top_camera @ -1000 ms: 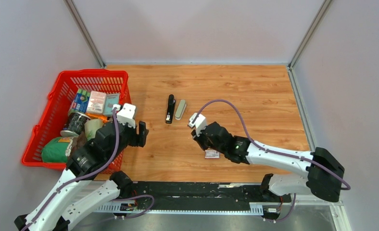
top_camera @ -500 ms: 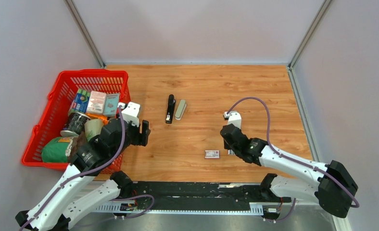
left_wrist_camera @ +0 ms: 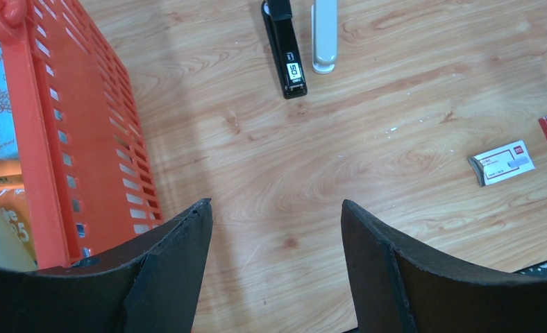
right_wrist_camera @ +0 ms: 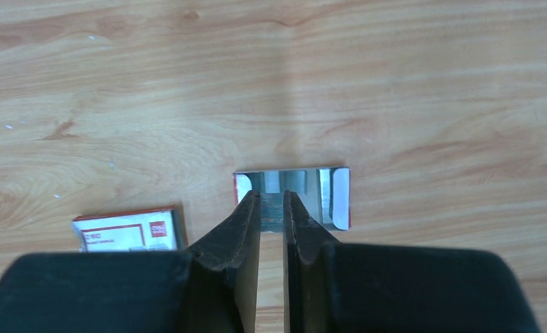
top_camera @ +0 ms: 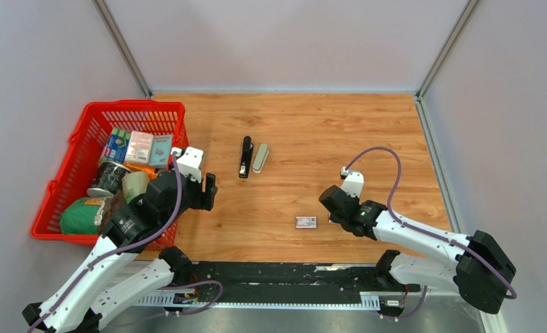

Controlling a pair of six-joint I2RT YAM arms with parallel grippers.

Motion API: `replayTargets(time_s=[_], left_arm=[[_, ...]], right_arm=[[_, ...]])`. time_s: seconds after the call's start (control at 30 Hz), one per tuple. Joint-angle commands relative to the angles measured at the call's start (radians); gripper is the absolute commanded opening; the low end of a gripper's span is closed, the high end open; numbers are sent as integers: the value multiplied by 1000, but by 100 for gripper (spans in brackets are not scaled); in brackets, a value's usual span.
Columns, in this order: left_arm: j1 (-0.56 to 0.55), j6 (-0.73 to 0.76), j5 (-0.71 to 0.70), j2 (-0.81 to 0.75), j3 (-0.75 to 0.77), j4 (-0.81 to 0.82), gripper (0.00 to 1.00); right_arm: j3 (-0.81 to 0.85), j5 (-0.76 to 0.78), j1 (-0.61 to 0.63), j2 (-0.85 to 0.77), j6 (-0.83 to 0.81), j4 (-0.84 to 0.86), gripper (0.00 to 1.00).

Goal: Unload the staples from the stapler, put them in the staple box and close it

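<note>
The black stapler [top_camera: 245,157] lies at mid table with a grey bar [top_camera: 260,157] beside it; both show in the left wrist view, stapler [left_wrist_camera: 288,48] and bar [left_wrist_camera: 324,35]. My right gripper [top_camera: 328,202] is low over the front right of the table. In the right wrist view its jaws [right_wrist_camera: 272,196] are shut on a short silvery strip of staples [right_wrist_camera: 272,210], right over a small open red-edged tray [right_wrist_camera: 330,198]. My left gripper [top_camera: 208,191] is open and empty beside the basket, fingers wide in the left wrist view [left_wrist_camera: 276,208].
A red basket [top_camera: 83,132] full of groceries stands at the left, its wall close to my left fingers [left_wrist_camera: 48,125]. A small printed white box [top_camera: 306,222] lies left of my right gripper; it also shows in both wrist views [left_wrist_camera: 501,163] [right_wrist_camera: 128,230].
My right gripper has swung from near the stapler to the front right and now sits over the small tray. My left arm barely moved, then stayed still.
</note>
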Motion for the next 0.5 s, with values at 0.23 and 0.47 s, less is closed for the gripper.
replayTargets(time_s=[0.23, 0.47], left_arm=[[2, 17, 10, 8, 1, 30, 75], [3, 15, 5, 8, 1, 30, 75]], right_arm=[[-55, 86, -6, 7, 171, -42, 14], [-47, 80, -11, 35, 157, -12, 14]])
